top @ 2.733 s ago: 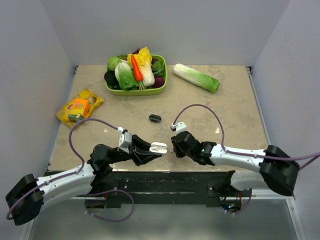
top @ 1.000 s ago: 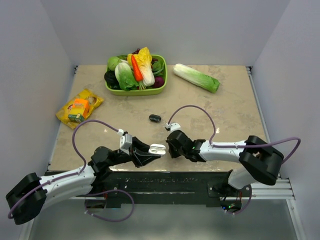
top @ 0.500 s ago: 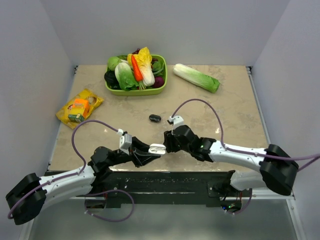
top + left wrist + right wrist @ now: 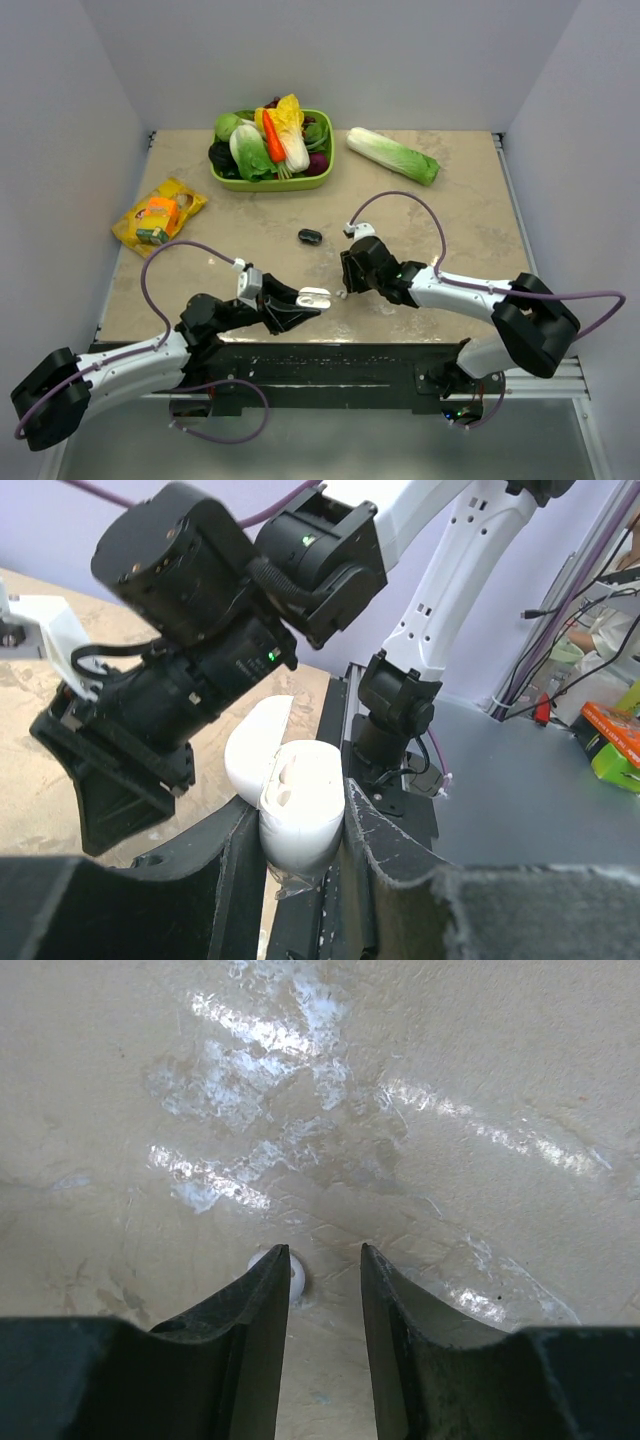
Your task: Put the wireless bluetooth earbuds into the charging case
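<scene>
Pulling back from the charging case (image 4: 314, 296), the right gripper (image 4: 325, 1260) now sits low over the table (image 4: 450, 1110), fingers slightly apart, an earbud (image 4: 297, 1278) lying beside one tip, while the left gripper (image 4: 300, 820) pinches the open case.

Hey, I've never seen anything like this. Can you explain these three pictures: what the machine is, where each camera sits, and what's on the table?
These are two robot arms bolted at the near edge of a table, each ending in a two-finger gripper. The wide picture looks down from above and behind them; the other two come from cameras on the wrists, so each shows its own fingers. The left gripper is shut on a white charging case with its lid open. The right gripper points down at the table, jaws apart and empty, with a tiny white earbud just beside one finger. Farther back lie a green basket of vegetables, a loose cabbage, a yellow packet and a small black oval object.
</scene>
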`<action>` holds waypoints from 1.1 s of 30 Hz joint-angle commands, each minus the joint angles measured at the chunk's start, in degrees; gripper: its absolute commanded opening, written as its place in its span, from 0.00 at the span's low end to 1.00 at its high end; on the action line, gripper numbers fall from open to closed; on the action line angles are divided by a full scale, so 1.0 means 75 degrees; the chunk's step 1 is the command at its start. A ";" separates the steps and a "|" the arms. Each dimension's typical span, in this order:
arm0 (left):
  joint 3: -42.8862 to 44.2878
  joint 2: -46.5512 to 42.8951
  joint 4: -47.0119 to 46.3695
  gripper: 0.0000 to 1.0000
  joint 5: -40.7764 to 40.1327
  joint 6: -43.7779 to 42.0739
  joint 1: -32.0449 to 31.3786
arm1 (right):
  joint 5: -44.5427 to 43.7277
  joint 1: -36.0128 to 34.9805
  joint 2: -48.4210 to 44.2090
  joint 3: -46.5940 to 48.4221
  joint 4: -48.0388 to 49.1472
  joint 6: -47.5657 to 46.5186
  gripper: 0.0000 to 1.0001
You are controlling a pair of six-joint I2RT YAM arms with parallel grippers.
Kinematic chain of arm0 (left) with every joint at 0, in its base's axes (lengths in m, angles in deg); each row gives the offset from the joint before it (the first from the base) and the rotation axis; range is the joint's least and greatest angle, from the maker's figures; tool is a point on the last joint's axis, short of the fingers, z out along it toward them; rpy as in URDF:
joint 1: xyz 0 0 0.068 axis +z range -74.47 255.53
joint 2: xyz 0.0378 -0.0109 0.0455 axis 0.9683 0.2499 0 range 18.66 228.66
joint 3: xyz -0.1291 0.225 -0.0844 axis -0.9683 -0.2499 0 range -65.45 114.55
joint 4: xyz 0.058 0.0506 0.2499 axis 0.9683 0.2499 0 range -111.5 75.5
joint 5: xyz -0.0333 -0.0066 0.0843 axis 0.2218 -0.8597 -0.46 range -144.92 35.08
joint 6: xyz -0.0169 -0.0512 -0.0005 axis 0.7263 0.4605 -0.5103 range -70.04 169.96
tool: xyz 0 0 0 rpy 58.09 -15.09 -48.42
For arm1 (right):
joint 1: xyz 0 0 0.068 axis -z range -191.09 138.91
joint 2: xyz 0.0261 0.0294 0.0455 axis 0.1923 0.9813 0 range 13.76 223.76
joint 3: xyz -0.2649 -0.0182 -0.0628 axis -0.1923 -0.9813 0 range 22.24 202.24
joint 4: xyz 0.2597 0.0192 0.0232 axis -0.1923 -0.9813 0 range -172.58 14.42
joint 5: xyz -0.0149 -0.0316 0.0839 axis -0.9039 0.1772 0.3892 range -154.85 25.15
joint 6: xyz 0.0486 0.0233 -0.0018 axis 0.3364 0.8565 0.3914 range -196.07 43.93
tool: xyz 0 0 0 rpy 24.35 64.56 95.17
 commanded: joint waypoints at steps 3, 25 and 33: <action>-0.0085 -0.0236 -0.0294 0.00 -0.0080 0.0070 -0.0035 | 0.0222 0.0035 0.0128 0.0120 0.0316 -0.0104 0.38; -0.0284 -0.0060 -0.0750 0.00 -0.0068 0.0222 -0.0047 | 0.0328 -0.0515 0.0433 -0.0454 0.0268 0.0506 0.00; -0.0331 -0.0095 -0.0727 0.00 -0.0068 0.0234 -0.0058 | 0.0375 -0.0914 0.0609 -0.0290 0.0374 0.0635 0.00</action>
